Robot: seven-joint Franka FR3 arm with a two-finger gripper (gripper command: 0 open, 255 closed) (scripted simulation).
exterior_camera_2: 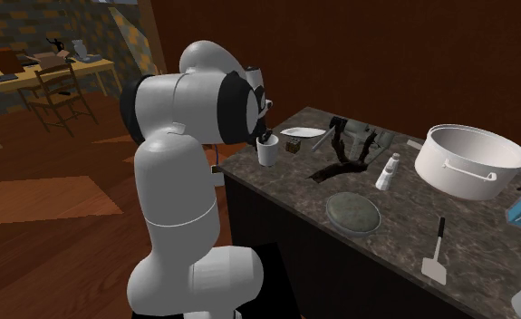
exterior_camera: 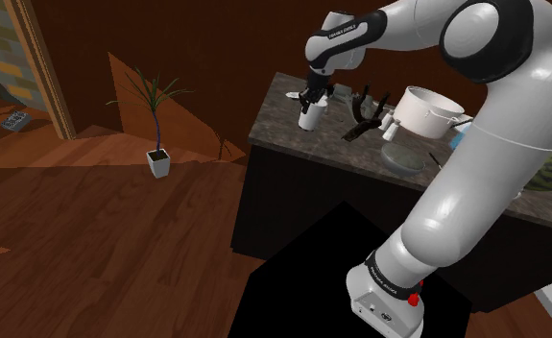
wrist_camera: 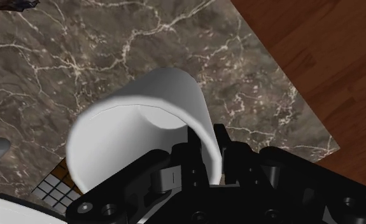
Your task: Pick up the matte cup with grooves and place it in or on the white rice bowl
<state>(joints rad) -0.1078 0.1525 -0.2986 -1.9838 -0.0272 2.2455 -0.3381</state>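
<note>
The cup [wrist_camera: 137, 127] is plain white, matt and smooth inside and out. The bench [wrist_camera: 79, 57] top looks like polished dark brown stone threaded with white veins. In the shoulder view, at 9 o'clock of the bench, the floor [exterior_camera: 91, 221] is reddish wood planks with a soft sheen. At 3 o'clock of the cup, the pot [exterior_camera: 427, 110] is white and smooth. The claw [wrist_camera: 200, 159] is black and faintly glossy. The arm [exterior_camera: 494, 154] has a shiny white shell.

No text is readable; tiny lettering on the arm's [exterior_camera: 475, 173] wrist link and base is illegible.
</note>
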